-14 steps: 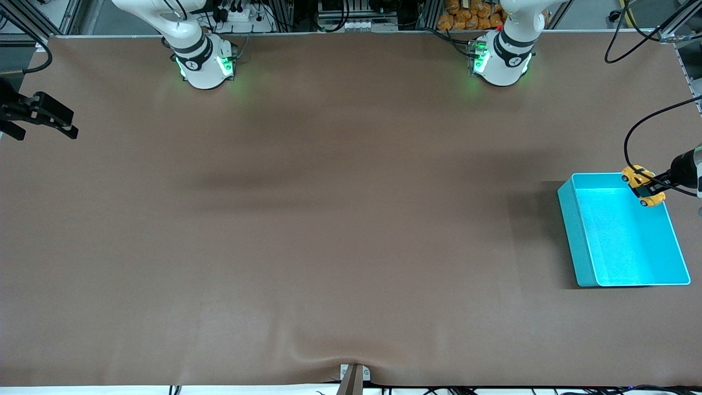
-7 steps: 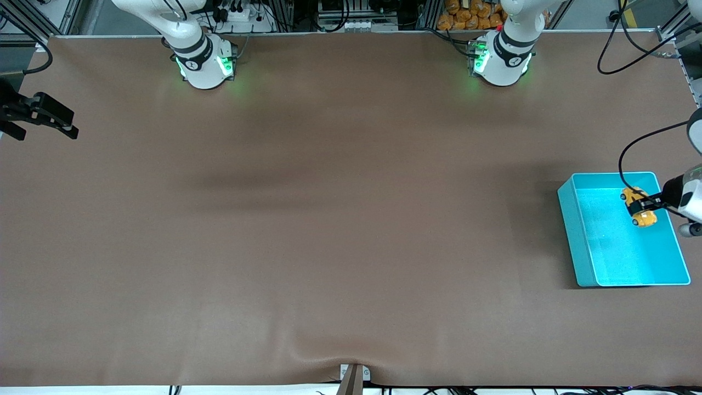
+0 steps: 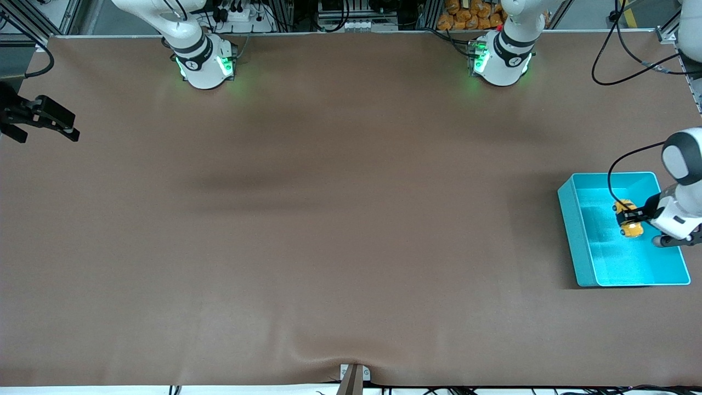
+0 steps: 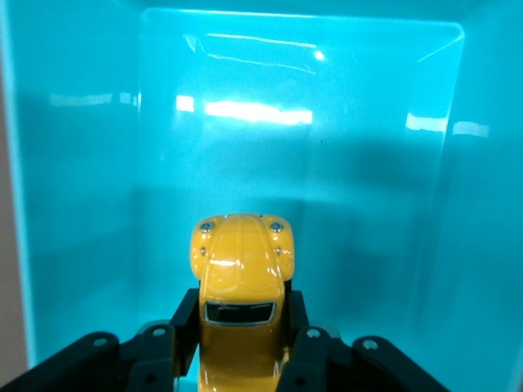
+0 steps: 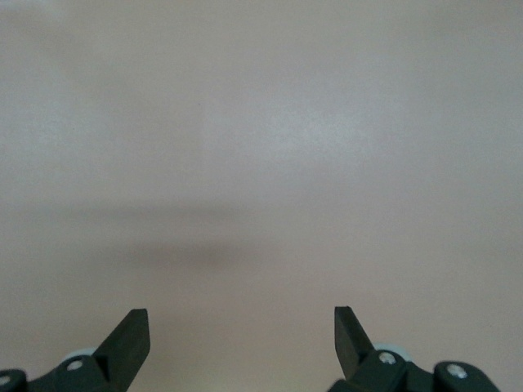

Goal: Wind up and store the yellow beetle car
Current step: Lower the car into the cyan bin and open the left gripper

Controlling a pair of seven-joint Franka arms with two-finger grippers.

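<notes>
The yellow beetle car [image 3: 628, 219] was held pinched between the two dark fingers [image 4: 181, 327] of the left tool [image 4: 239, 347], which were pressed against its sides. It was carried inside the outline of a turquoise bin [image 3: 572, 219], over the bin's floor; whether its wheels touched that floor could not be told. In the left wrist view the car's rounded hood [image 4: 239, 257] was seen pointing away from the tool, with a dark window just ahead of the fingers, and the bin's glossy walls [image 4: 73, 163] were seen on every side of it. The bin was placed on the brown table [image 3: 351, 219] at the left arm's end. The left arm [image 3: 679, 192] was seen reaching over the bin's rim from the table's edge, with a black cable [image 3: 620, 164] looped above it.

The right tool [image 3: 49, 118] was held over the table's edge at the right arm's end, well apart from the bin, its fingers [image 5: 127, 339] spread wide with nothing between them; only bare table surface was seen beneath it in the right wrist view. The right arm was waiting.
</notes>
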